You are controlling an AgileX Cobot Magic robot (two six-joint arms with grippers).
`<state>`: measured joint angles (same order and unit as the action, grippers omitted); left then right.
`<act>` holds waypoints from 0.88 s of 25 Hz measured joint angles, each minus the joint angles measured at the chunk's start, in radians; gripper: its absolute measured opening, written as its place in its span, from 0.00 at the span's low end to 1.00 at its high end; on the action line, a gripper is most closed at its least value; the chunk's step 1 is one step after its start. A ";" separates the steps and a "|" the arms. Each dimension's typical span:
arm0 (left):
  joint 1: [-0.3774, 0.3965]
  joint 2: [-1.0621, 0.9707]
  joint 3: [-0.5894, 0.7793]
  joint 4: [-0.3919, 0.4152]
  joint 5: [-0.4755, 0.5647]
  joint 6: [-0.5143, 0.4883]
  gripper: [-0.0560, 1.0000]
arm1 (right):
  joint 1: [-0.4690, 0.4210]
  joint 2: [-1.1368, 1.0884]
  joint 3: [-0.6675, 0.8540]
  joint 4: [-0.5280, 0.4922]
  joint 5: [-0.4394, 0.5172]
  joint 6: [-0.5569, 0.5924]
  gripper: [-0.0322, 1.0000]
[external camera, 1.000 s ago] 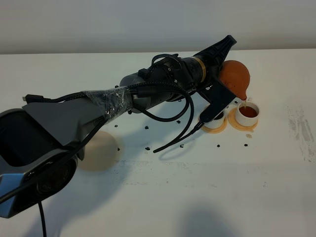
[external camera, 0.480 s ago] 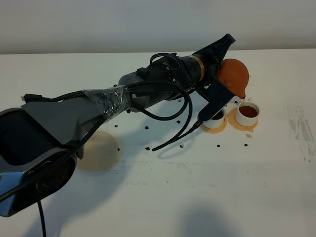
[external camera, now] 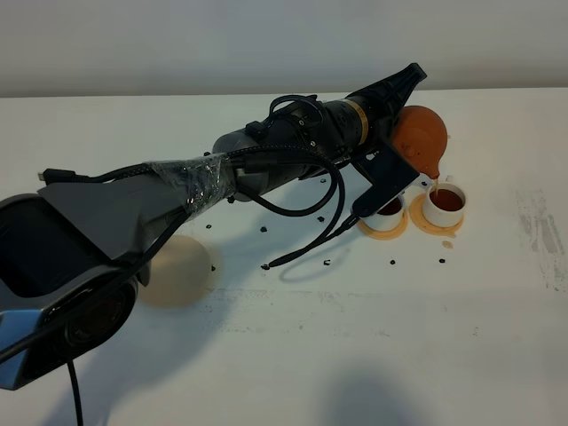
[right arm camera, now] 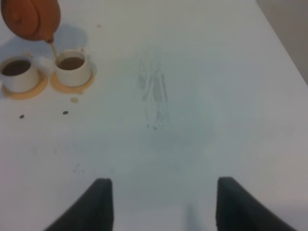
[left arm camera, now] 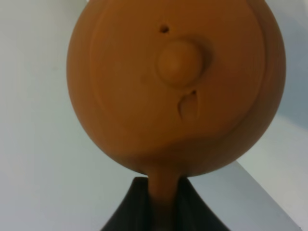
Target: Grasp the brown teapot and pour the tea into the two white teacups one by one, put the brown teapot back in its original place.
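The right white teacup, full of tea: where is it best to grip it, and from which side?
Probably from straight above, pinching the rim of the right teacup across its wall, on the side away from the left teacup. It stands upright on its saucer; the handle looks too small to hold.

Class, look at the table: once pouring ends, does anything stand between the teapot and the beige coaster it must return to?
Nothing solid does. The brown teapot, held by the left gripper, hangs over the cups; only small dark specks lie on the table toward the coaster.
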<state>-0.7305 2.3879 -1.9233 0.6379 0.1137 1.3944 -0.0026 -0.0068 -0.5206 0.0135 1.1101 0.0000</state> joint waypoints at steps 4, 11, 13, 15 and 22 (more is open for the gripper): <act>0.000 0.000 0.000 0.000 -0.007 0.003 0.13 | 0.000 0.000 0.000 0.000 0.000 0.000 0.47; 0.000 0.000 0.000 0.000 -0.023 0.035 0.13 | 0.000 0.000 0.000 0.000 0.000 0.000 0.47; 0.000 0.000 0.000 0.000 -0.023 0.045 0.13 | 0.000 0.000 0.000 0.000 0.000 0.000 0.47; 0.000 0.000 0.000 0.000 -0.023 0.050 0.13 | 0.000 0.000 0.000 0.000 0.000 0.000 0.47; -0.005 0.000 0.000 0.000 -0.032 0.054 0.13 | 0.000 0.000 0.000 0.000 0.000 0.000 0.47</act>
<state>-0.7355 2.3879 -1.9233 0.6379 0.0817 1.4488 -0.0026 -0.0068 -0.5206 0.0135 1.1101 0.0000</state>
